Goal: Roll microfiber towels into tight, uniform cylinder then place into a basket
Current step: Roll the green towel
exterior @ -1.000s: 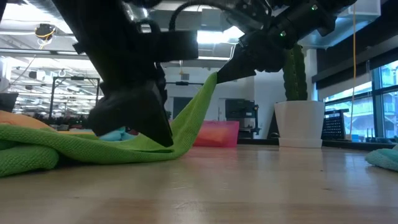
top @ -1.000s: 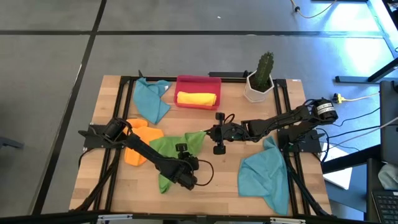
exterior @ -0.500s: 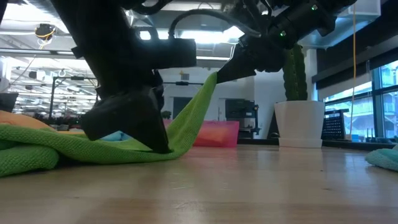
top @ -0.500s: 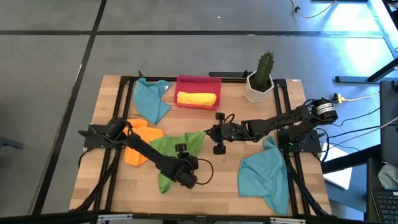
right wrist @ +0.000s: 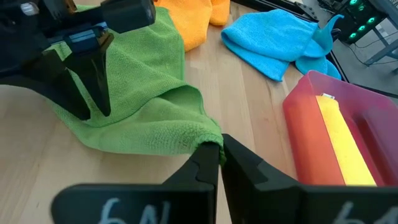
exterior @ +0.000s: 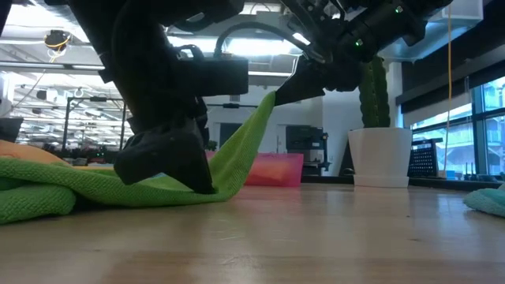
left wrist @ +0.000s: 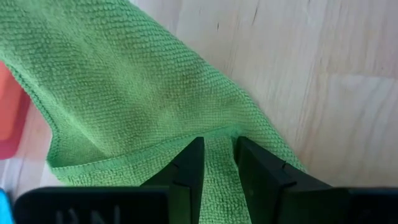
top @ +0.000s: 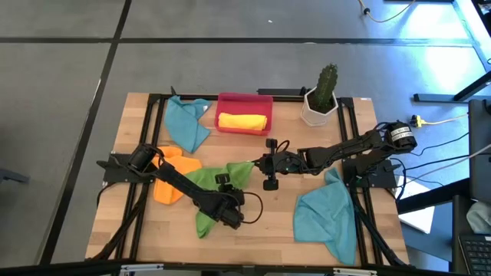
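Green towel [top: 211, 184] — only the right jaws clamped on it, the left part open, left gripper [top: 225, 217] hiding its near edge, right gripper [top: 257, 164] lifting a corner.

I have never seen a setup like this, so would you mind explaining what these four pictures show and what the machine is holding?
This is a robot with two dark arms at a wooden table. One picture looks straight down, one looks level across the tabletop, and two come from cameras on the arms' wrists.

Both arms work on one green towel. The left end effector is part open at its edge near the table's front; the right end effector is shut on a corner, lifted off the wood.

An orange towel lies beside the green one, and two teal blue towels lie spread out, one at the back left, one at the front right. The red basket at the back holds a rolled yellow towel. A potted cactus stands to its right.
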